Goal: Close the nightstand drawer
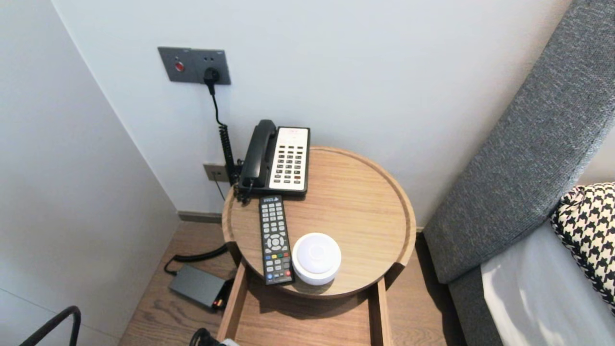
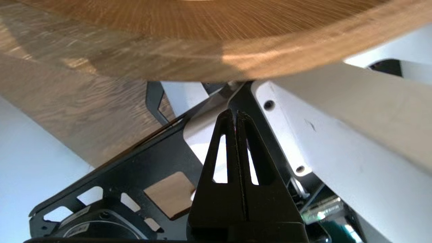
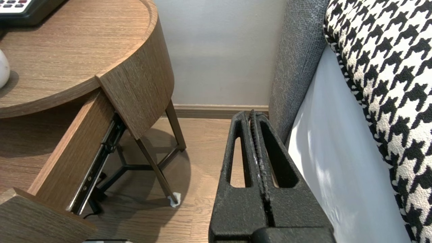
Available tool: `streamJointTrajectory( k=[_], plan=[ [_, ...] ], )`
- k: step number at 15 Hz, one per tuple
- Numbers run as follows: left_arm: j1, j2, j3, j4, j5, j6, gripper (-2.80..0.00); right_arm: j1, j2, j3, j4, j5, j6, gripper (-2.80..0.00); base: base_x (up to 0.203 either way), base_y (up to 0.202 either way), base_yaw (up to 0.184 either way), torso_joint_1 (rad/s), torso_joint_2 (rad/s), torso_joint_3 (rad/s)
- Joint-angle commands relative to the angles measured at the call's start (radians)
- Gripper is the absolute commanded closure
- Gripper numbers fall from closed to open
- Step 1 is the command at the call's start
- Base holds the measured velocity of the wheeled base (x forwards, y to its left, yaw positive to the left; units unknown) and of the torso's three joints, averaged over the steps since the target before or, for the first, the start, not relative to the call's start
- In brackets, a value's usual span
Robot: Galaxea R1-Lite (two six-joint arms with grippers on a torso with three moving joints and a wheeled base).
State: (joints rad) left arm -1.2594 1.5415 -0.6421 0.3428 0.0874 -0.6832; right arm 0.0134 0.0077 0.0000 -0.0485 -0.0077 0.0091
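Observation:
My left gripper (image 2: 235, 113) is shut with nothing between its fingers. It hangs low beside the wooden bedside table, under a blurred curved wooden edge (image 2: 202, 40), and points at white panels (image 2: 337, 141) and a black metal frame (image 2: 135, 165). In the head view only a dark bit of that arm (image 1: 204, 336) shows at the bottom edge, by the open drawer (image 1: 298, 322). My right gripper (image 3: 251, 113) is parked, shut and empty, above the floor between the table and the bed. On the round table top (image 1: 365, 202) lie a telephone (image 1: 283, 158), a black remote (image 1: 275, 240) and a white round device (image 1: 316, 258).
The drawer's side and slide rail (image 3: 67, 158) jut out under the table top. A grey headboard (image 1: 528, 144), a houndstooth pillow (image 1: 591, 226) and white bedding stand to the right. A power adapter (image 1: 197, 286) and cables lie on the floor at the left, below a wall socket (image 1: 194, 65).

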Motion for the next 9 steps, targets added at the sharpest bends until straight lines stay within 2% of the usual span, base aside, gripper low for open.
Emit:
streamJointTrajectory(
  k=[1,6,9],
  plan=[
    [0.0,0.028,0.001,-0.012,0.002,-0.01,0.0,0.0,0.002,0.025,-0.001,0.0,0.0,0.0,0.0,0.0,0.0,0.0,0.0,0.0],
    [0.001,0.033,0.0,-0.042,0.005,-0.025,0.0,0.0,0.002,0.025,-0.001,0.0,0.0,0.0,0.0,0.0,0.0,0.0,0.0,0.0],
    [0.006,0.047,-0.001,-0.063,0.039,-0.027,0.0,0.0,0.002,0.025,-0.001,0.0,0.0,0.0,0.0,0.0,0.0,0.0,0.0,0.0]
  ],
)
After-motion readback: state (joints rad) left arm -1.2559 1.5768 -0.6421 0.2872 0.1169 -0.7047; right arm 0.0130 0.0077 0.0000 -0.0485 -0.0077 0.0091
